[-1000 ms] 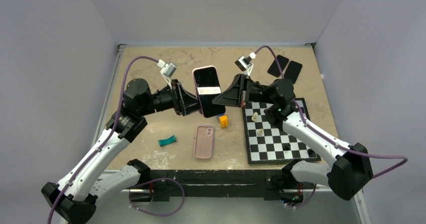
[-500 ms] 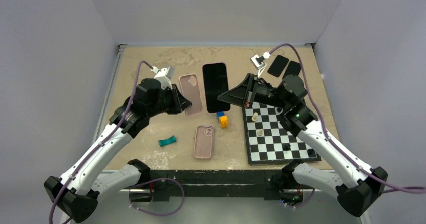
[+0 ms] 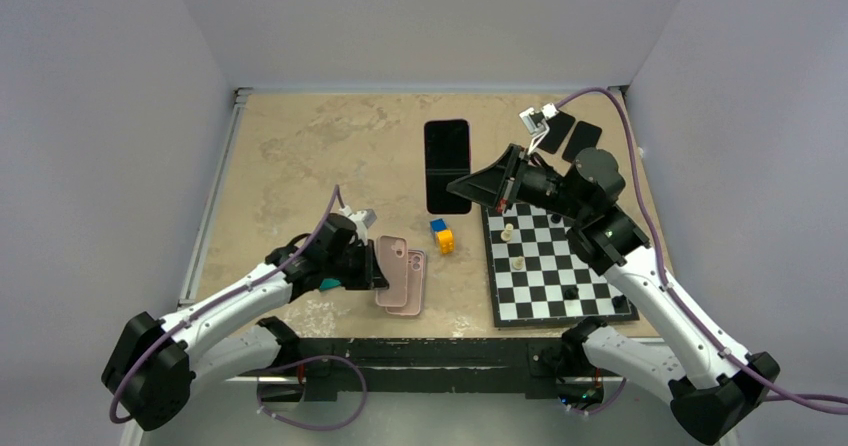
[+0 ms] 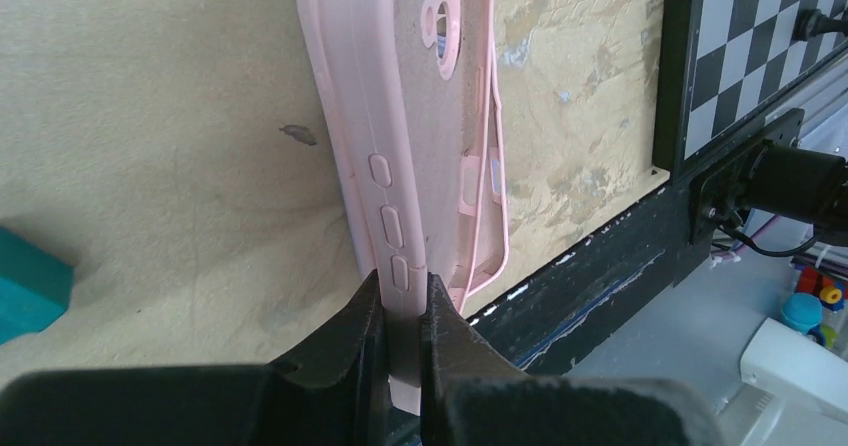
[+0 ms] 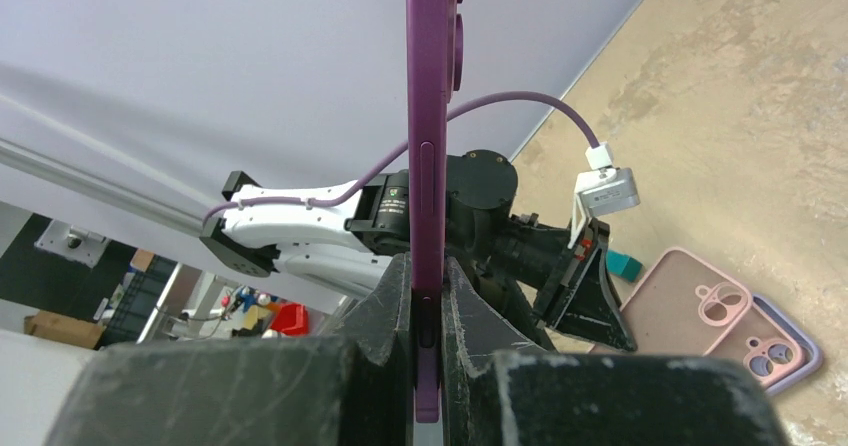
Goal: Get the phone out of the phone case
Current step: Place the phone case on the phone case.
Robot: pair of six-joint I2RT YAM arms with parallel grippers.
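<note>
My right gripper (image 3: 484, 187) is shut on the bare purple phone (image 3: 447, 165), screen up, held above the middle of the table; in the right wrist view the phone (image 5: 431, 116) stands edge-on between my fingers. My left gripper (image 3: 372, 269) is shut on the empty pink phone case (image 3: 392, 269), low at the near edge, overlapping a second pink case (image 3: 412, 284) that lies flat. In the left wrist view the held case (image 4: 375, 136) is pinched by its side wall and the other case (image 4: 487, 176) lies beyond it.
A chessboard (image 3: 558, 266) with a few pieces lies at the right. A blue and orange block (image 3: 442, 234) sits between the cases and the board. A teal piece (image 3: 326, 285) lies under my left wrist. Two dark cards (image 3: 570, 138) lie at the back right.
The phone and case have come apart. My left gripper carried the pink case down to the near edge beside the other case. My right gripper moved the phone right and farther back.
</note>
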